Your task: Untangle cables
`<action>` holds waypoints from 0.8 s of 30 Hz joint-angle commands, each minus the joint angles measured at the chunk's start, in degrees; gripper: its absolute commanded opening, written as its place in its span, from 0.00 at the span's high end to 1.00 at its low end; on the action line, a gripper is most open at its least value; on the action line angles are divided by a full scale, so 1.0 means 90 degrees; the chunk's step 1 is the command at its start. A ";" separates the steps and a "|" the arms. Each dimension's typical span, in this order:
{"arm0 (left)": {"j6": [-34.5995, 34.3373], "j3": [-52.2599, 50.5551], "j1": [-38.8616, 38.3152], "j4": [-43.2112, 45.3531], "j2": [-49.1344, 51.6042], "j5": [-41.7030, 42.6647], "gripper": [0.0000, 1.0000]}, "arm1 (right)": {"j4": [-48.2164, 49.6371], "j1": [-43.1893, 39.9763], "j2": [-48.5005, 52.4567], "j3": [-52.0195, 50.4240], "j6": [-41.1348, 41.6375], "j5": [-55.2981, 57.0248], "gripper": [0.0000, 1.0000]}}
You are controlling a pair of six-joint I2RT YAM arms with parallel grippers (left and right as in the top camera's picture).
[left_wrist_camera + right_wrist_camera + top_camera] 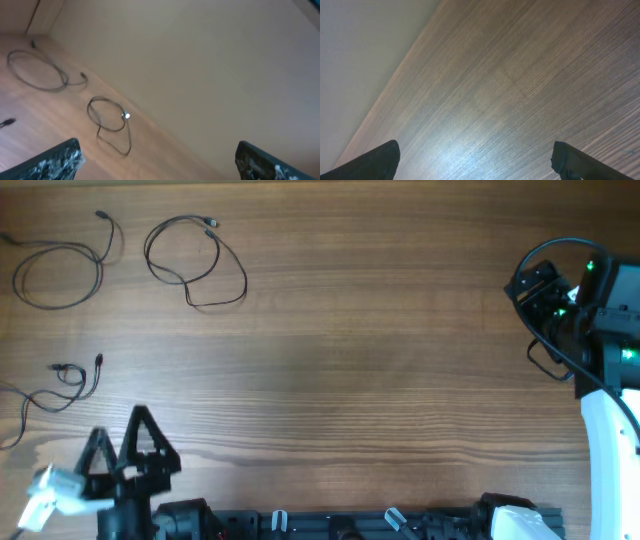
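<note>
Left end effector [122,442], right end effector [475,147] released, empty. Cables [195,265] beyond left end effector: likely limp, light; pinch mid-loop.

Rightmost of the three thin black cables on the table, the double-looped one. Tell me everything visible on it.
The thin black flexible cord lies slack and flat on the brown wooden table, at its far left part. It forms a rounded loop with a narrower second loop trailing toward the robot, and the strands cross where the loops meet. A small plug end sits on the far side of the round loop and glints like metal in the left wrist view. No tight knot shows. Only the table touches it.
</note>
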 commanded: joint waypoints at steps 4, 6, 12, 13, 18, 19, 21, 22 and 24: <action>-0.0002 -0.1214 0.0029 0.0976 -0.0027 -0.0090 0.00 | 0.0012 -0.0012 -0.0005 0.0070 0.0061 -0.0051 0.00; 0.0036 -0.1525 0.0029 0.1149 -0.0027 -0.0087 0.00 | 0.0012 -0.0012 -0.0005 0.0070 0.0061 -0.0051 0.00; 0.0039 -0.2465 0.0029 0.2069 -0.0027 -0.0085 0.00 | 0.0012 -0.0012 -0.0005 0.0070 0.0061 -0.0051 0.00; 0.0041 -0.2601 0.0029 0.2256 -0.0027 -0.0085 0.00 | 0.0012 -0.0012 -0.0005 0.0070 0.0061 -0.0051 0.00; 0.0085 -0.2994 0.0029 0.2756 -0.0015 -0.0085 0.00 | 0.0012 -0.0012 -0.0005 0.0070 0.0061 -0.0051 0.00; 0.0085 -0.3101 0.0029 0.2873 -0.0015 -0.0085 0.00 | 0.0012 -0.0012 -0.0005 0.0070 0.0061 -0.0051 0.00; 0.0087 -0.3339 0.0029 0.3164 -0.0015 -0.0061 0.00 | 0.0015 -0.0012 -0.0005 0.0070 0.0061 -0.0051 0.00; 0.0087 -0.3453 0.0029 0.3296 -0.0015 -0.0061 0.00 | 0.0012 -0.0012 -0.0005 0.0070 0.0061 -0.0051 0.00; 0.0697 -0.3757 0.0029 0.3677 -0.0015 0.0396 0.00 | 0.0012 -0.0012 -0.0005 0.0070 0.0061 -0.0051 0.00</action>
